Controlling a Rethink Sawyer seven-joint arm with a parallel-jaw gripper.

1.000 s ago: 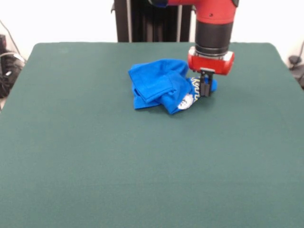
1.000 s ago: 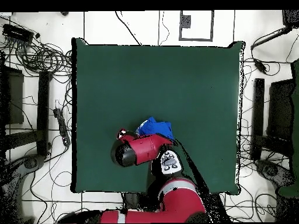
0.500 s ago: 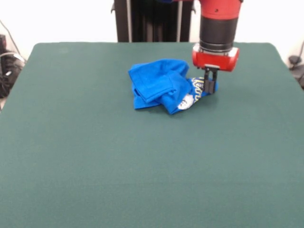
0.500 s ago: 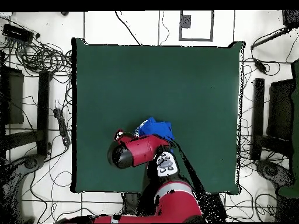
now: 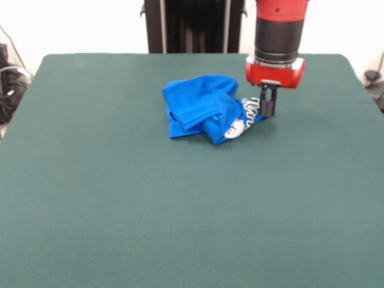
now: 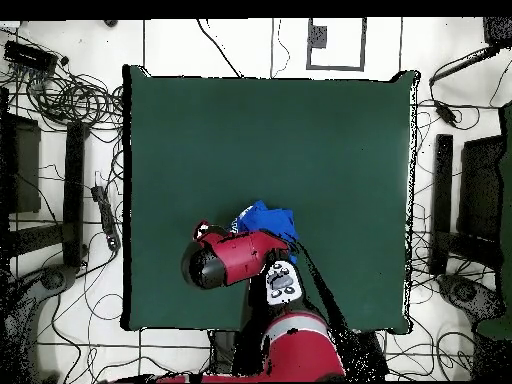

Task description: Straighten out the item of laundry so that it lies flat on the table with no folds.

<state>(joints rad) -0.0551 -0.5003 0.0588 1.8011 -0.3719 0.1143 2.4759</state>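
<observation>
The bright blue T-shirt (image 5: 207, 107) lies crumpled in a heap on the dark green table (image 5: 120, 198), a little beyond its middle, with a strip of its white and yellow print showing at its right end. My gripper (image 5: 268, 110) hangs straight down at that right end, its fingers close together on the shirt's right edge, just above the cloth. In the overhead view the shirt (image 6: 265, 216) shows partly under my red arm (image 6: 235, 258), which hides the gripper.
The table (image 6: 300, 130) spreads wide on all sides of the shirt. My black pedestal (image 5: 192, 24) stands behind the far edge. Cables and equipment (image 6: 60, 90) lie on the floor around the table.
My gripper has risen slightly and moved to the right along the shirt's right edge. The heap has kept its place.
</observation>
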